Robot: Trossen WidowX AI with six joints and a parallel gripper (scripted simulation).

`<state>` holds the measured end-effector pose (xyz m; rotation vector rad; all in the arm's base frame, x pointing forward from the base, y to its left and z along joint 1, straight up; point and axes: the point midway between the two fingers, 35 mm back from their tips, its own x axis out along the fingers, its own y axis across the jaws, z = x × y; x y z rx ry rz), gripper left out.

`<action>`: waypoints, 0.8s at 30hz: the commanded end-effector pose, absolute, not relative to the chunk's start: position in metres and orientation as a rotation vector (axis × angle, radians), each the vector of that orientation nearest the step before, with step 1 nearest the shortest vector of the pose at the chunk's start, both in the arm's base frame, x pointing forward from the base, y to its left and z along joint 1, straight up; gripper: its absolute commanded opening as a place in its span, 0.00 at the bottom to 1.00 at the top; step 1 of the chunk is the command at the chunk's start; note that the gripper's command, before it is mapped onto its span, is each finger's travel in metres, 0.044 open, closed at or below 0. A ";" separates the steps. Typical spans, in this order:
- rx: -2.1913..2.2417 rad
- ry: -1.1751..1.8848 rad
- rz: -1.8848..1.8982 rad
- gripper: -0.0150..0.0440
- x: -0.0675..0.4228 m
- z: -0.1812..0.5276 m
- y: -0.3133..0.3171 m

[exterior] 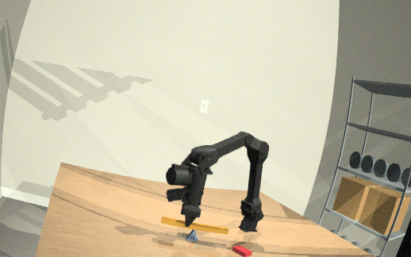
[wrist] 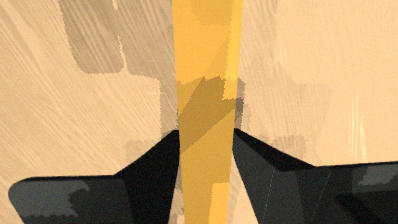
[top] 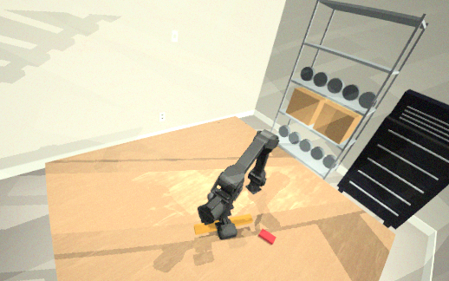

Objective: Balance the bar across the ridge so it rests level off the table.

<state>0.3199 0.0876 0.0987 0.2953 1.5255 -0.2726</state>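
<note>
The long orange-yellow bar (top: 245,220) (exterior: 215,228) (wrist: 207,40) lies across the top of the small blue-grey ridge (exterior: 192,236), its ends clear of the table. It looks close to level; a slight tilt cannot be ruled out. The ridge is hidden in the top view and the wrist view. My gripper (exterior: 189,224) (wrist: 205,135) points down over the bar's middle, above the ridge. Its fingers are barely open, one close along each side of the bar, with almost no gap. The fingertips are hidden in the top view.
A small red block (top: 267,236) (exterior: 242,251) lies on the wooden table (top: 105,208) (exterior: 80,222), off the bar's right end. The arm's base stands behind the bar to the right. A shelf rack and a black drawer cabinet stand beyond the table.
</note>
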 end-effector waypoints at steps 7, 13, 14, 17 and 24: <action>0.295 1.525 -0.272 0.55 0.320 0.099 0.088; 0.295 1.525 -0.272 0.55 0.320 0.099 0.088; 0.295 1.525 -0.272 0.55 0.320 0.099 0.088; 0.295 1.525 -0.272 0.57 0.320 0.099 0.088; 0.295 1.525 -0.272 0.57 0.320 0.099 0.088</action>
